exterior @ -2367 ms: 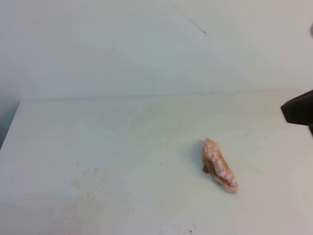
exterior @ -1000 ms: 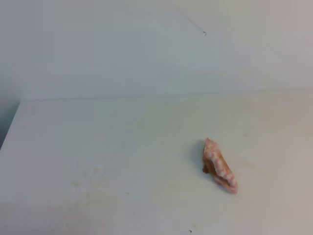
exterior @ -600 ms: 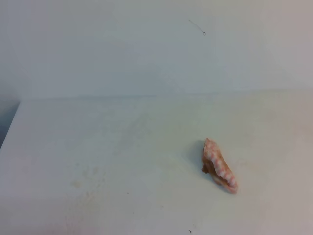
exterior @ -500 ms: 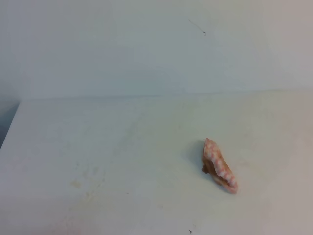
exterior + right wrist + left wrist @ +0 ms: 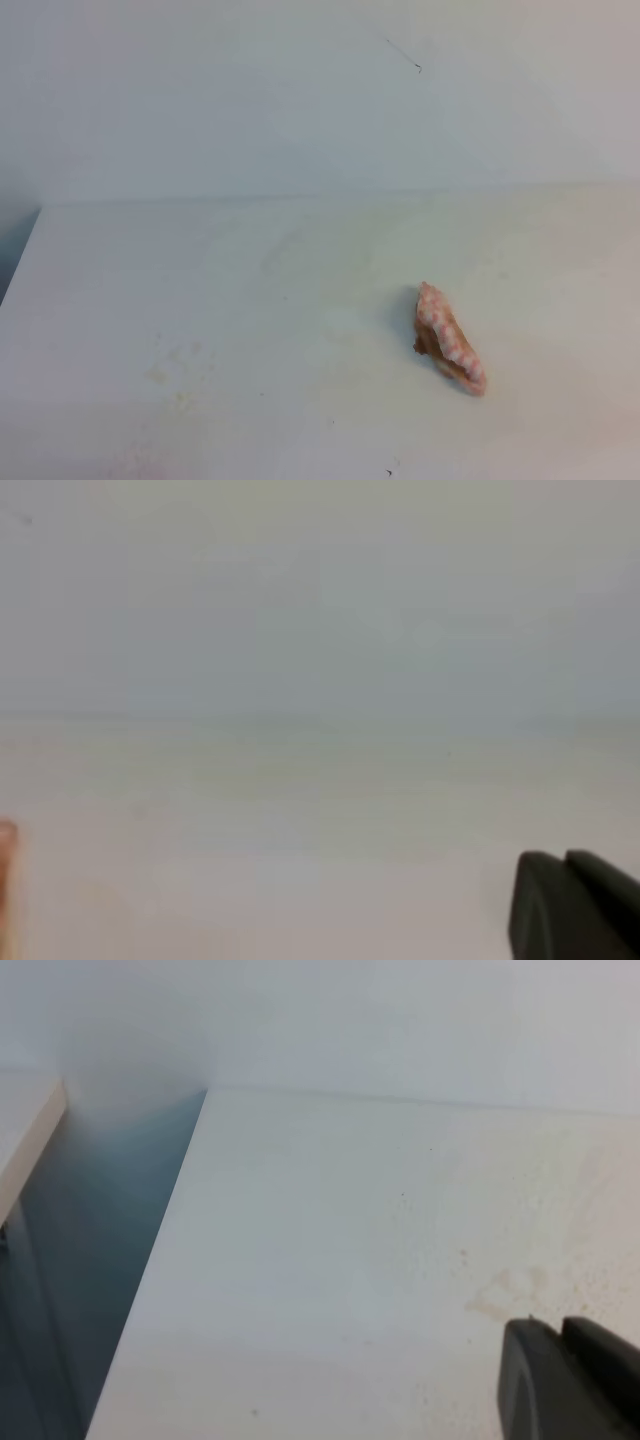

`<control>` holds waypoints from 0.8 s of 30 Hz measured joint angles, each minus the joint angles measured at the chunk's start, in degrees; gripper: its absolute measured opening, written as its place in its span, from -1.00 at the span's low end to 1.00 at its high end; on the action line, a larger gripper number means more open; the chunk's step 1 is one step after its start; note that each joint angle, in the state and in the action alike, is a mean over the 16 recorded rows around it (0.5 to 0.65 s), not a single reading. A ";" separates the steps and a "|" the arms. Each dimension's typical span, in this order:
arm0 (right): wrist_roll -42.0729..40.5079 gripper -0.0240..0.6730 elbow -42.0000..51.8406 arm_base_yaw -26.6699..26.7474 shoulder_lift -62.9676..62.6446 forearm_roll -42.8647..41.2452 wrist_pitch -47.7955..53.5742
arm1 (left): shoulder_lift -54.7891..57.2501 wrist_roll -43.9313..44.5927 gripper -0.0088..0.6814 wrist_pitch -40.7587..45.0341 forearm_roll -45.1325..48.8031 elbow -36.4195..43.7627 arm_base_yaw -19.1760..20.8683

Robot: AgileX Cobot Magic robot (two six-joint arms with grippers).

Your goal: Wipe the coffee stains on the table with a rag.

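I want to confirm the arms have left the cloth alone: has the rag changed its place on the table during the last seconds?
No. The rag lies on the same spot of the table, right of centre, equally far from the table's back edge as before.

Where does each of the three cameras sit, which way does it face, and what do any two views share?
Exterior high: above, looking down on the table and the rag; no arm in view.
Left wrist: on the left arm, facing the table's left edge and wall; left gripper at bottom right.
Right wrist: low, facing the wall; right gripper at bottom right.
Shared: all three show the white tabletop and wall.
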 joint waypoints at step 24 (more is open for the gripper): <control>-6.37 -0.94 14.61 -4.19 -2.61 9.10 -1.69 | 0.00 0.00 -0.97 -0.03 0.00 0.00 0.00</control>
